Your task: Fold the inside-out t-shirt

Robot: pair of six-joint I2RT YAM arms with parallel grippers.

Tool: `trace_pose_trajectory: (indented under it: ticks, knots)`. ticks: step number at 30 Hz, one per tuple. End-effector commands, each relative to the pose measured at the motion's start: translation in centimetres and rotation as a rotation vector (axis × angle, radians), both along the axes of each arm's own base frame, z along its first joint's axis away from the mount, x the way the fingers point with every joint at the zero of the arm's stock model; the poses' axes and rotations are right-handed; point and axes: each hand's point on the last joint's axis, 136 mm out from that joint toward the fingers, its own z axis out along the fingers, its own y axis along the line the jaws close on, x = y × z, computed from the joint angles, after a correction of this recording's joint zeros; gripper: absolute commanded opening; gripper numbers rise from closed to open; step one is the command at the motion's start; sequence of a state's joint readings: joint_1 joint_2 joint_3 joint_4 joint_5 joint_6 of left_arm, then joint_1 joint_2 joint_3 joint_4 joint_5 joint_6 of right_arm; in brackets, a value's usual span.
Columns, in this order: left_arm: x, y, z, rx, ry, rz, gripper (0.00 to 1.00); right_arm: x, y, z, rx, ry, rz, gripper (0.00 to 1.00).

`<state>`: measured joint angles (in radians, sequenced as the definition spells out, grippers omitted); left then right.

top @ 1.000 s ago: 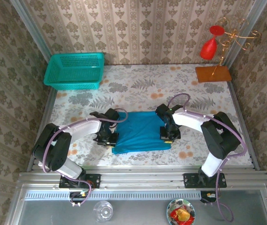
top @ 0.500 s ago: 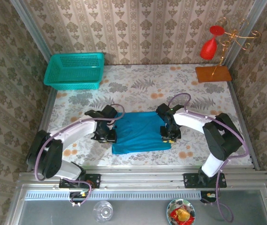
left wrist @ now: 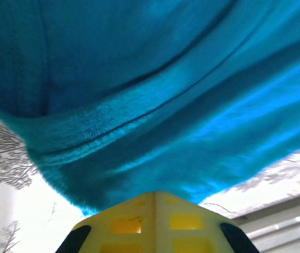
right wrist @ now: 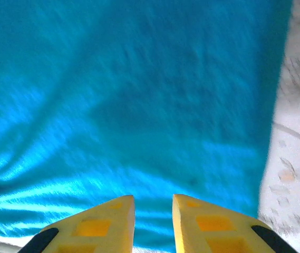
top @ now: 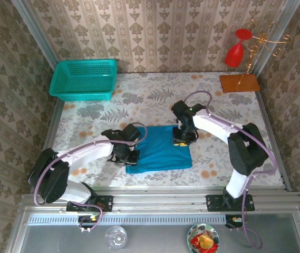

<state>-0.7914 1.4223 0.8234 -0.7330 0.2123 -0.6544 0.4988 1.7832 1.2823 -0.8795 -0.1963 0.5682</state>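
Note:
The inside-out t-shirt (top: pixel 157 154) lies as a folded teal-blue rectangle in the middle of the table. My left gripper (top: pixel 126 156) sits low at its left edge. In the left wrist view its yellow fingers meet at the tips (left wrist: pixel 155 193), shut, right against the t-shirt's (left wrist: pixel 139 79) hemmed edge; no cloth shows between them. My right gripper (top: pixel 179 141) hovers over the shirt's far right part. Seen from the right wrist, that gripper (right wrist: pixel 153 198) stands a little open above the flat cloth (right wrist: pixel 139 95), with nothing between its fingers.
A teal mesh basket (top: pixel 84 79) stands at the back left. A red glass (top: pixel 235 52) hangs on a wire stand with a brown base (top: pixel 239 83) at the back right. The floral tablecloth (top: pixel 229 158) lies bare right of the shirt.
My right gripper has let go at the shirt's right edge, opened a little, and moved back and left over the cloth. My left gripper shifted slightly right along the left edge.

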Motion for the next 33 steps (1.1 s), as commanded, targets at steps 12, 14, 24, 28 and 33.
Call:
trace_pose_trajectory:
  ticks: [12,14,24,28,33]
  knots:
    - [2.4,2.6,-2.9,-0.009,0.032,0.121,0.08,7.5,-1.7,-4.3,0.11,0.068,-0.063,0.24]
    - [3.1,3.1,-3.3,-0.018,0.045,0.142,0.08,6.7,-2.7,-4.8,0.098,0.083,-0.078,0.24]
    - [10.2,4.0,-4.8,-0.036,0.042,0.136,0.08,-3.3,-4.2,-5.5,0.111,0.154,-0.14,0.23]
    - [13.5,4.4,-5.7,-0.009,0.029,0.106,0.08,-8.2,-2.7,-6.1,0.115,0.17,-0.148,0.23]
    - [18.5,3.2,-5.1,-0.038,-0.036,0.069,0.08,-11.9,2.1,-6.4,0.164,0.175,-0.118,0.23]
